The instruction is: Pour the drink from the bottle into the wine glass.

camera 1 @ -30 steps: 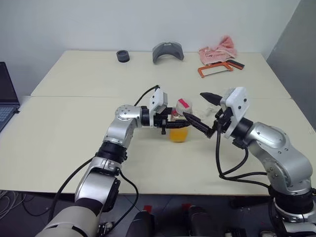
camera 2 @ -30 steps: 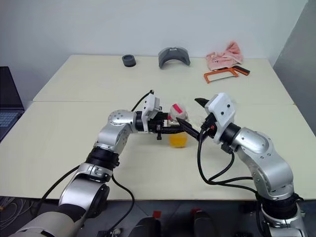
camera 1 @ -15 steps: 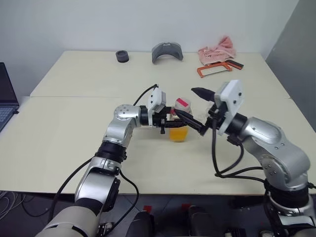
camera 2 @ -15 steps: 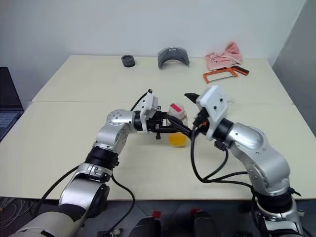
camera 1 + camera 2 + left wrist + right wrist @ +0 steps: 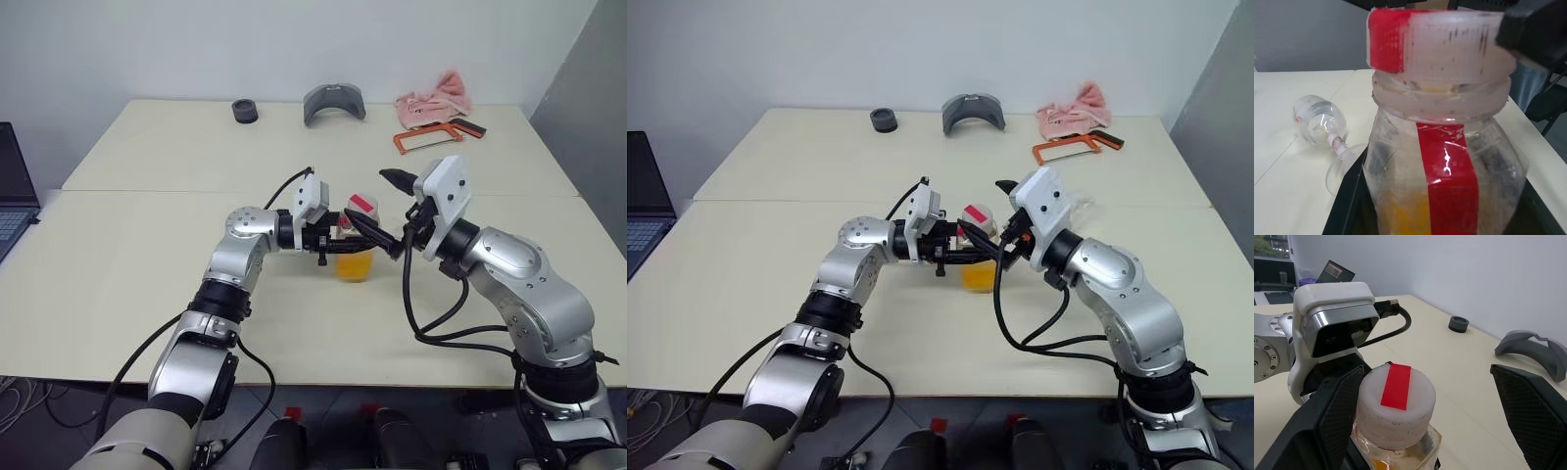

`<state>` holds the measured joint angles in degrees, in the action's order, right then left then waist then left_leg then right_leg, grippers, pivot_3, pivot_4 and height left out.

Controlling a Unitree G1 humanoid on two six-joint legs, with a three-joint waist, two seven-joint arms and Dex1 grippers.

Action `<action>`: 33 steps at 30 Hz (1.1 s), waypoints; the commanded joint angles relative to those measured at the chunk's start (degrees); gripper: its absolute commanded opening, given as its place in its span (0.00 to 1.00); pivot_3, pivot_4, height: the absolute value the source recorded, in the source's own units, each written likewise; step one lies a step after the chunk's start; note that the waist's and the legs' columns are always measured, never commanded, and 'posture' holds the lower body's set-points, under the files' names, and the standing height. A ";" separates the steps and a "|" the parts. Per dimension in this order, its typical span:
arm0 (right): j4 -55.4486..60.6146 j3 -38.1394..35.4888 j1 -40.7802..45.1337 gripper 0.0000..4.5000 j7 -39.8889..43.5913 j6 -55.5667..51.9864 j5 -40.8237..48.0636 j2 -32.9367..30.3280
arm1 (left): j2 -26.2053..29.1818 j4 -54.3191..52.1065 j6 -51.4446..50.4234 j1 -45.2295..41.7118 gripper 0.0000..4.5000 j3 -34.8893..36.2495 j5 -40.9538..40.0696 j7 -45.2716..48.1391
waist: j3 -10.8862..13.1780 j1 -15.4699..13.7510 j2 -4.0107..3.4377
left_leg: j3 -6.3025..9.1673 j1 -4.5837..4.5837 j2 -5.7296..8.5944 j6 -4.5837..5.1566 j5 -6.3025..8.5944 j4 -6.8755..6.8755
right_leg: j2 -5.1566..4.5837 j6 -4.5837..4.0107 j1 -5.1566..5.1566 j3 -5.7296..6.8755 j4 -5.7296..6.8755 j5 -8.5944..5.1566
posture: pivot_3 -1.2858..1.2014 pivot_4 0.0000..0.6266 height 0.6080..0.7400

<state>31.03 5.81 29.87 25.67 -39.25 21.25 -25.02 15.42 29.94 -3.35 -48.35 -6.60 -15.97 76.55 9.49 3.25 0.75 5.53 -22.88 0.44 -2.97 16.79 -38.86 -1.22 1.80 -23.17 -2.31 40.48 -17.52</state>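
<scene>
Starting at 9 o'clock with the left gripper (image 5: pixel 338 238): shut tight on the bottle (image 5: pixel 355 257), reaching in level across the table (image 5: pixel 147 245) and gripping the body below the neck. Bottle dead centre, upright, long axis straight up and down, with the drink (image 5: pixel 354 266) sitting low in the bottom part. White cap (image 5: pixel 1396 406) with the red strip still on, so no pouring yet by the look of it. Moving over to 3 o'clock, the right gripper (image 5: pixel 365 198): spread wide, holding nothing, one finger each side of the cap and not touching it as far as can be told. Pretty much the whole next move right there: cap between those open fingers, so probably just a matter of closing on it and twisting while the left keeps the body steady. Clearly the nearer arm for that job too. Worth watching the grip height, since clamping too low would catch the neck instead. Glass (image 5: pixel 1317 122) lying on its side on the table to the right of the bottle, just behind the right gripper, so needs standing up before anything goes in.
</scene>
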 commanded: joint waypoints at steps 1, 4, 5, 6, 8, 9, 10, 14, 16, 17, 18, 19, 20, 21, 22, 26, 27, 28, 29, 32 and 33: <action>0.95 -1.59 -0.25 0.98 -0.02 0.85 -0.39 -0.55 | 0.12 -1.83 0.76 -0.99 0.38 0.92 -1.14 -0.07 | 0.00 0.00 0.00 | 0.00 0.00 0.00 0.00 0.00 0.00 | 0.00 0.00 0.00 0.00 0.00 0.00 | 0.52 0.24 1.00; 1.01 -2.34 -0.51 0.98 -0.09 0.57 -0.09 -0.51 | 0.18 -1.80 0.80 -1.01 0.38 0.89 -1.12 0.06 | 0.00 0.00 0.00 | 0.00 0.00 0.00 0.00 0.00 0.00 | 0.00 0.00 0.00 0.00 0.00 0.00 | 0.52 0.24 1.00; 1.05 -2.49 -0.63 0.98 -0.08 0.46 0.00 -0.58 | 0.21 -1.74 0.85 -1.02 0.38 0.89 -1.11 0.10 | 0.00 0.00 0.00 | 0.00 0.00 0.00 0.01 0.00 0.00 | 0.00 0.00 0.00 0.00 0.00 0.00 | 0.52 0.24 1.00; 1.12 -2.65 -0.74 0.98 -0.09 0.33 0.15 -0.61 | 0.23 -1.70 0.88 -1.03 0.38 0.89 -1.09 0.14 | 0.00 0.00 0.00 | 0.00 0.00 0.00 0.01 0.00 0.00 | 0.00 0.00 0.00 0.00 0.00 0.00 | 0.52 0.24 1.00; 1.41 -3.03 -1.03 0.98 -0.07 -0.06 0.65 -0.67 | 0.26 -1.71 0.89 -1.03 0.38 0.86 -1.07 0.19 | 0.00 0.00 0.00 | 0.00 0.00 0.00 0.01 0.00 0.00 | 0.00 0.00 0.00 0.00 0.00 0.00 | 0.52 0.24 1.00; 1.54 -3.16 -1.14 0.98 -0.06 -0.24 0.85 -0.69 | 0.27 -1.72 0.89 -1.02 0.38 0.86 -1.07 0.20 | 0.00 -0.01 0.00 | 0.00 0.00 0.00 0.01 0.00 0.00 | 0.00 0.00 0.00 0.00 0.00 0.00 | 0.52 0.24 1.00; 1.67 -3.30 -1.25 0.98 -0.02 -0.40 1.03 -0.72 | 0.27 -1.73 0.90 -1.02 0.38 0.86 -1.06 0.22 | 0.00 0.00 0.00 | 0.00 0.00 0.00 0.01 0.00 0.00 | 0.00 0.00 0.00 0.00 0.00 0.00 | 0.52 0.24 1.00; 2.32 -4.18 -1.63 0.98 0.04 -1.34 2.27 -0.81 | 0.35 -1.85 0.98 -0.89 0.38 0.77 -0.95 0.31 | 0.00 -0.01 0.00 | 0.00 0.00 0.00 0.00 0.00 0.00 | 0.00 0.00 0.00 0.00 0.01 0.00 | 0.52 0.24 1.00; 2.52 -4.44 -1.68 0.98 0.00 -1.65 2.68 -0.94 | 0.37 -1.83 1.03 -0.88 0.38 0.74 -0.89 0.31 | 0.00 -0.01 0.00 | 0.00 0.00 0.00 0.01 0.00 0.00 | 0.00 0.00 0.00 0.00 0.01 0.00 | 0.52 0.24 1.00; 2.65 -4.52 -1.71 0.98 -0.05 -1.79 2.86 -1.01 | 0.37 -1.86 1.04 -0.85 0.38 0.72 -0.88 0.30 | 0.00 -0.01 0.00 | 0.00 0.00 0.00 0.01 0.00 0.00 | 0.00 0.00 0.00 0.00 0.01 0.00 | 0.52 0.24 1.00; 2.73 -4.55 -1.73 0.98 -0.10 -1.86 2.99 -1.08 | 0.37 -1.85 1.05 -0.85 0.38 0.71 -0.86 0.30 | 0.00 -0.01 0.00 | 0.00 0.00 0.00 0.01 0.01 0.00 | 0.00 0.00 0.00 0.00 0.01 0.00 | 0.52 0.24 1.00; 2.82 -4.64 -1.74 0.98 -0.13 -2.00 3.19 -1.11 | 0.36 -1.82 1.08 -0.85 0.38 0.70 -0.84 0.29 | 0.00 -0.01 0.00 | 0.00 0.00 0.00 0.02 0.01 0.00 | 0.00 0.00 0.00 0.00 0.01 0.00 | 0.52 0.24 1.00; 2.91 -4.73 -1.76 0.98 -0.15 -2.16 3.40 -1.13 | 0.36 -1.82 1.09 -0.84 0.38 0.68 -0.83 0.30 | 0.00 -0.01 0.00 | 0.00 0.00 0.00 0.02 0.01 0.00 | 0.00 0.00 0.00 0.00 0.00 0.00 | 0.52 0.24 1.00; 2.97 -4.80 -1.77 0.98 -0.15 -2.26 3.51 -1.15 | 0.35 -1.79 1.12 -0.85 0.38 0.67 -0.81 0.30 | 0.00 -0.01 0.00 | 0.00 0.00 0.00 0.02 0.01 0.00 | 0.00 0.00 0.00 0.00 0.01 0.00 | 0.52 0.24 1.00; 3.08 -4.85 -1.79 0.98 -0.13 -2.39 3.64 -1.19 | 0.33 -1.74 1.16 -0.86 0.38 0.66 -0.79 0.29 | 0.00 -0.01 0.00 | 0.00 0.00 0.00 0.01 0.01 0.00 | 0.00 0.00 0.00 0.00 0.01 0.00 | 0.52 0.24 1.00; 3.38 -4.90 -1.89 0.98 0.00 -2.75 4.34 -1.40 | 0.22 -1.46 1.34 -0.92 0.38 0.64 -0.71 0.26 | 0.00 -0.02 0.00 | 0.00 0.00 0.00 0.02 0.01 0.00 | 0.00 0.00 0.00 0.00 0.00 0.00 | 0.52 0.24 1.00; 3.49 -4.91 -1.96 0.98 0.03 -2.79 4.51 -1.47 | 0.20 -1.48 1.32 -0.91 0.38 0.63 -0.72 0.26 | 0.00 -0.02 0.00 | 0.00 0.00 0.00 0.02 0.01 0.00 | 0.00 0.00 0.00 0.00 0.00 0.00 | 0.52 0.24 1.00; 3.56 -4.93 -2.02 0.98 0.03 -2.82 4.62 -1.54 | 0.19 -1.47 1.33 -0.90 0.38 0.63 -0.72 0.26 | 0.00 -0.01 0.00 | 0.00 0.00 0.00 0.02 0.01 0.00 | 0.00 0.00 0.00 0.00 0.00 0.00 | 0.52 0.24 1.00; 3.71 -4.97 -2.11 0.98 0.03 -2.88 4.76 -1.61 | 0.19 -1.55 1.30 -0.85 0.38 0.62 -0.73 0.24 | 0.00 -0.02 0.00 | 0.00 0.00 0.00 0.02 0.01 0.00 | 0.00 0.00 0.00 0.00 0.00 0.00 | 0.52 0.24 1.00; 4.07 -4.96 -2.38 0.98 0.29 -3.10 5.33 -1.98 | 0.19 -1.65 1.29 -0.79 0.38 0.60 -0.68 0.18 | 0.00 -0.02 0.00 | 0.00 0.00 0.00 0.02 0.01 0.00 | 0.00 0.00 0.00 0.00 0.00 0.00 | 0.52 0.24 1.00; 4.19 -4.95 -2.45 0.98 0.33 -3.17 5.44 -2.11 | 0.21 -1.75 1.26 -0.74 0.38 0.60 -0.69 0.17 | 0.00 -0.02 0.00 | 0.00 0.00 0.00 0.02 0.01 0.00 | 0.00 0.00 0.00 0.00 0.00 0.00 | 0.52 0.24 1.00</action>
<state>33.03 2.90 27.45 26.04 -42.67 26.07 -26.58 15.49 29.94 -3.21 -48.35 -6.62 -15.82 76.69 9.49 3.23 0.75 5.53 -22.88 0.44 -2.94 16.80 -38.86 -1.22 1.80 -23.17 -2.31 40.49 -17.52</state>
